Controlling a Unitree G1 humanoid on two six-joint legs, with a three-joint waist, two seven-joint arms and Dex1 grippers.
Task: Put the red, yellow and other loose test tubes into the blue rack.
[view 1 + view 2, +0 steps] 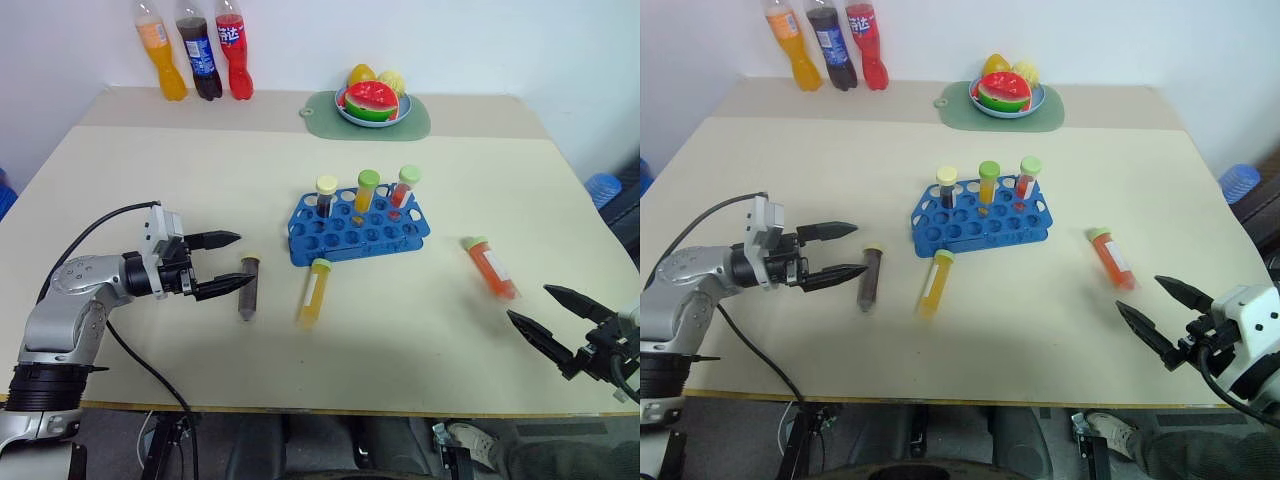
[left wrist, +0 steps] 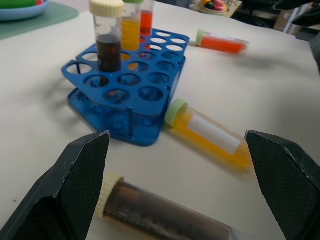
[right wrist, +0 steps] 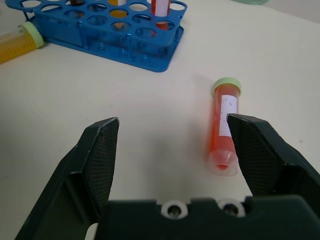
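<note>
The cream tabletop [image 1: 200,180] carries everything, with the blue rack [image 1: 358,230] near its middle holding three capped tubes upright in its back row: dark, yellow and red. Three soda bottles [image 1: 195,50] stand along the far edge beside a fruit plate [image 1: 372,108] on a green mat. The left tool [image 1: 228,265] hovers with its fingers spread wide and empty, right beside the dark tube [image 1: 248,287] lying on the tabletop. The yellow tube [image 1: 314,291] lies just in front of the rack. Over to the right, the orange-red tube [image 1: 491,267] lies apart, near the right tool [image 1: 548,314], also open and holding nothing
</note>
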